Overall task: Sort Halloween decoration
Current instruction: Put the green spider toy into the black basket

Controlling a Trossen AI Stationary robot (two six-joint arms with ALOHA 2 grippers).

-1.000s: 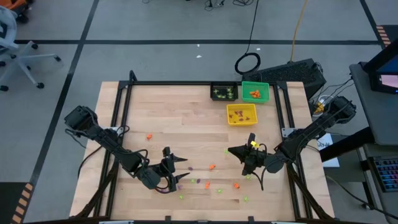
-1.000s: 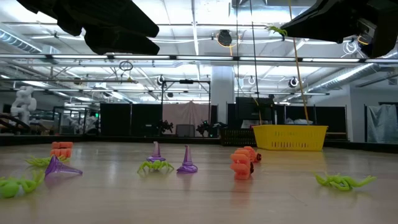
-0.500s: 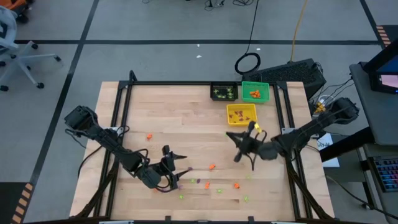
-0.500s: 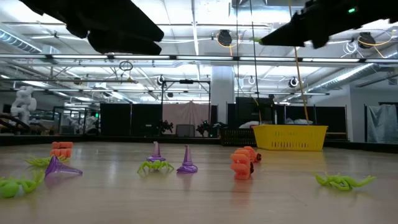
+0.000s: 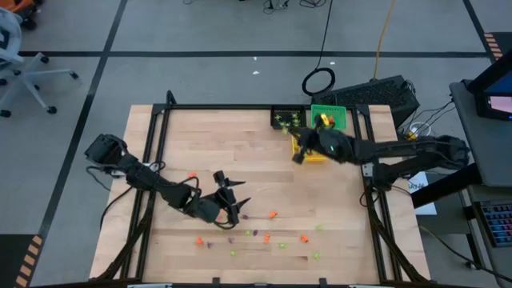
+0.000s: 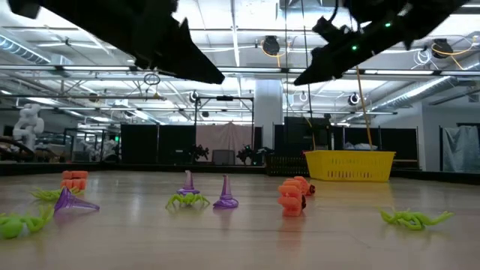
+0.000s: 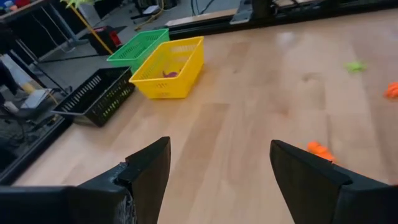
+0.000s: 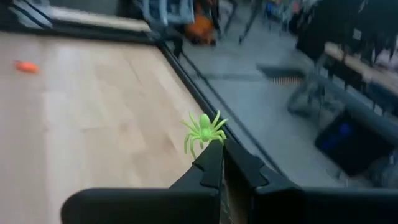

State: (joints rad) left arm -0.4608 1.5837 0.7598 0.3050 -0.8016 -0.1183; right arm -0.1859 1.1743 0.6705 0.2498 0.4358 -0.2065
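Right tool (image 8: 219,149) is pinched tight on a green spider (image 8: 204,130), which sits right at its tips, legs sticking out. The big change: a second ago this tool was hanging high over the bench's (image 5: 224,144) right-middle part, and now the arm has swung across and reaches over to the bins. From above, the right tool (image 5: 295,157) hangs over the yellow bin (image 7: 180,46), with the black bin (image 5: 288,118) just past it. The black one already has green bits in it, so I'd guess the spider goes there and the drop is close, not done yet.

Left tool (image 5: 232,200) has its fingers spread wide with nothing between them. It has slid a bit toward the middle and hovers above the loose trinkets (image 5: 273,214), one orange piece (image 7: 320,149) just ahead of it. Plenty more lie scattered beyond, so the sorting's far from over.
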